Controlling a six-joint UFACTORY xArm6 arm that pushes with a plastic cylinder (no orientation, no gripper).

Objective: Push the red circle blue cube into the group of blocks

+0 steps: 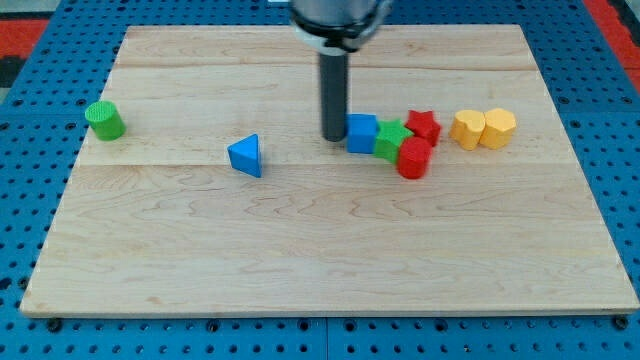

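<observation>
Bench (pixel 330 250): flat pale wood, smooth; blocks should slide freely. No hand is fitted, so clenched or released does not apply; my tip (pixel 333 137) only pushes. Blue cube (pixel 362 133) touches the tip on the view's right. Red circle (pixel 413 158) lies beyond it, beside a green block (pixel 392 138) and red star (pixel 424 125). Judged light, rigid, prone to twisting: press the flat face centrally.

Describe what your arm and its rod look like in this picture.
A straight, dark grey rod hangs from a wider, dark round housing cut off at the view's top. My tip is blunt and plain, beside the blue cube. No cables or markings show.
</observation>
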